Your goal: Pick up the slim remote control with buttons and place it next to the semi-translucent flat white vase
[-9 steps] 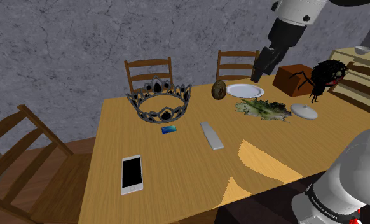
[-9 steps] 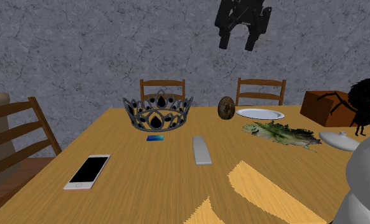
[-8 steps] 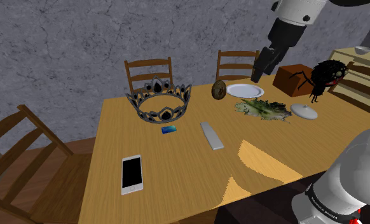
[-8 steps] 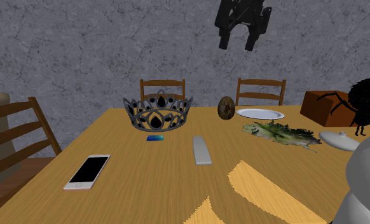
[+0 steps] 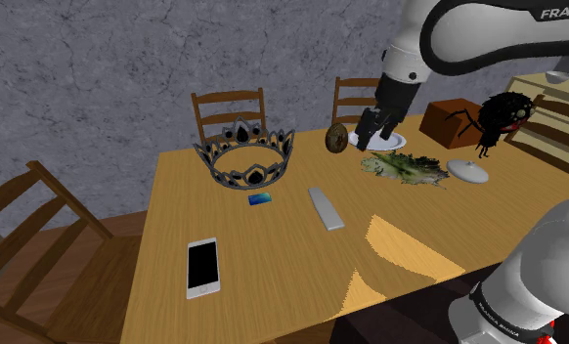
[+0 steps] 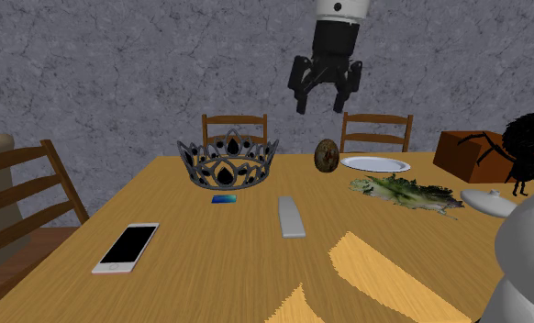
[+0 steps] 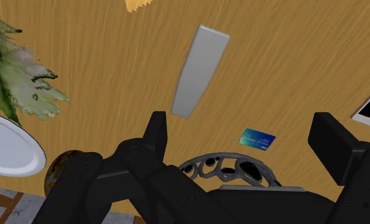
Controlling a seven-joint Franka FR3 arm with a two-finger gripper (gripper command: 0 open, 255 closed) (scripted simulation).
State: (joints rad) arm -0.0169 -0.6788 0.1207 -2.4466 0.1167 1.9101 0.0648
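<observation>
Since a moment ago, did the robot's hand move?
Yes. In the second exterior view the hand has dropped lower and a little left, closer to the top of the right-hand chair back.

Light even, soft, moderately bright in all views; source unclear. Warm table evenly lit, except paler jagged-edged patch by near edge; same patch in second exterior view. Grey wall duller, mottled. Surfaces matte. Focus sharp near to far. Black hand shades to faint grey along edges. Shoulder view slightly tilted.
</observation>
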